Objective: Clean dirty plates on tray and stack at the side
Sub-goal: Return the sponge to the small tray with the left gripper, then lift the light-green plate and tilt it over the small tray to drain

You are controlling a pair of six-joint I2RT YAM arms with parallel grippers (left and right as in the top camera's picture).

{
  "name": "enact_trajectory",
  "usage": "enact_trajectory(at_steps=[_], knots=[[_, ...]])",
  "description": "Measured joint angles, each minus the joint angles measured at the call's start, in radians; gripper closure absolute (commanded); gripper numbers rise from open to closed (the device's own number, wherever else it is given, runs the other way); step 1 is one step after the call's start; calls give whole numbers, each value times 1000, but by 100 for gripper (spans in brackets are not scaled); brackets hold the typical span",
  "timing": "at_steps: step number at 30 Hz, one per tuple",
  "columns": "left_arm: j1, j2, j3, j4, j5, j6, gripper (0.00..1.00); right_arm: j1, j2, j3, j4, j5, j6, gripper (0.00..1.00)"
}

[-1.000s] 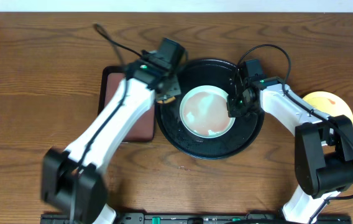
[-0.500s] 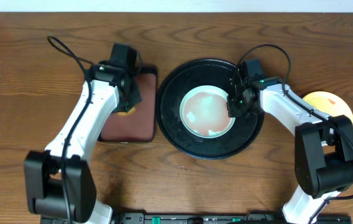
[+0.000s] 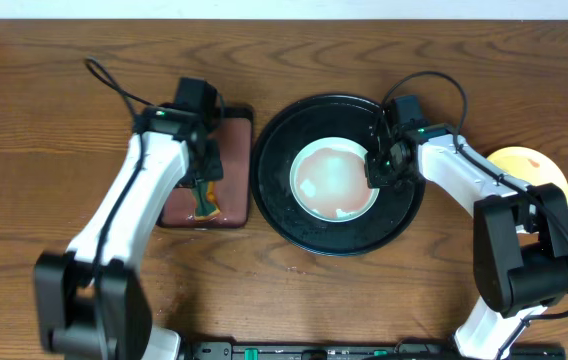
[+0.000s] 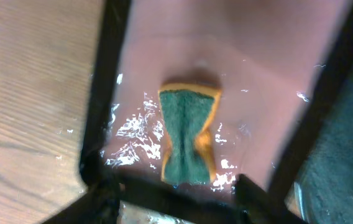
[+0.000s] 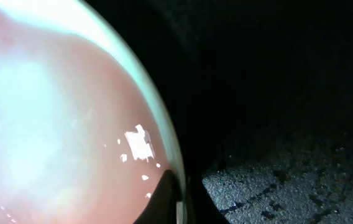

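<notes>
Left gripper (image 3: 208, 172) has swung off the large round glossy black tray (image 3: 284, 205) and is hovering over the rectangular maroon black-rimmed tray (image 3: 179, 208), jaws standing apart. The green-and-yellow sponge (image 4: 187, 134) is lying loose on the wet maroon surface just beneath its fingers. Right gripper (image 3: 376, 168) is staying put, pinching the near rim of the pale mint-blue round plate (image 3: 332, 180), which is sitting reddish-smeared in the black tray. A yellow round plate (image 3: 529, 165) is resting well to the right of that gripper, outside the tray.
</notes>
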Motion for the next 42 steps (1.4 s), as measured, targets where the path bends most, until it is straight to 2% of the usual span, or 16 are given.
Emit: enact_trajectory(at_steps=[5, 9, 13, 17, 22, 28, 32, 42], knots=[[0, -198, 34, -75, -1, 1, 19, -4, -1, 13, -6, -21, -13, 99], [0, -324, 36, -135, 0, 0, 18, 16, -42, 61, -26, -16, -65, 99], [0, -412, 36, -182, 9, -1, 17, 94, -155, 145, 2, 27, -107, 99], [0, -501, 36, -206, 43, -1, 17, 209, -231, 218, 115, 66, -132, 99], [0, -599, 36, -211, 58, -1, 16, 350, -214, 226, 315, 114, -149, 99], [0, -644, 36, -211, 65, -1, 16, 484, -109, 225, 544, 233, -240, 99], [0, -642, 36, -211, 72, -1, 16, 550, -48, 220, 602, 363, -336, 99], [0, -639, 36, -211, 76, 0, 16, 723, -45, 214, 789, 748, -654, 99]])
